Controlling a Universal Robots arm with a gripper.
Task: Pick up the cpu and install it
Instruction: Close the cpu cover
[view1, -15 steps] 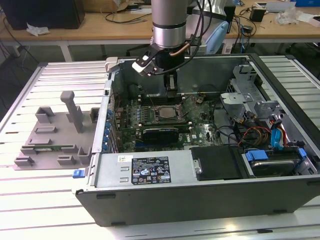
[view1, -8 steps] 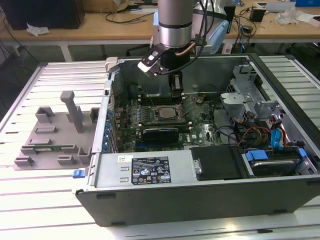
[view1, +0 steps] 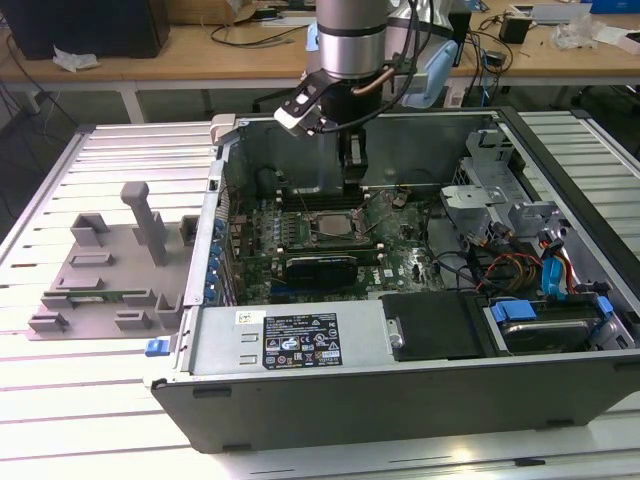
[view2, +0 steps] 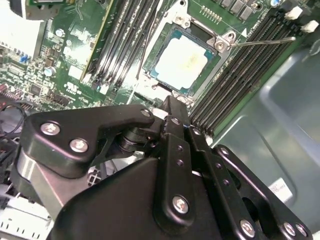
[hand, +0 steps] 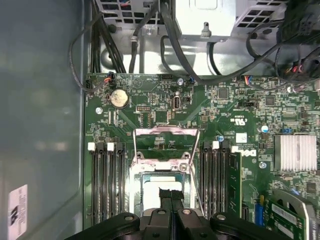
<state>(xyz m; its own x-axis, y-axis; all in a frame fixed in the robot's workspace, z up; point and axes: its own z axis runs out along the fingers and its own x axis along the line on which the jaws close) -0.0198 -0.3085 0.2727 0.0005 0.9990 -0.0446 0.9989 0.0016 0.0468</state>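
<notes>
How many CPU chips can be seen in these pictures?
1. The cpu lies in the motherboard socket, between the two banks of memory slots, close to the gripper. Others could be hidden inside the case.

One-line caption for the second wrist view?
Shut gripper close to the cpu lying in its open socket, memory slots on either side.

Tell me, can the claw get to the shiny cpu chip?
Probably yes. The claw hangs just above the cpu, which lies in its socket with the metal frame flipped open, so nothing seems to cover it.
</notes>
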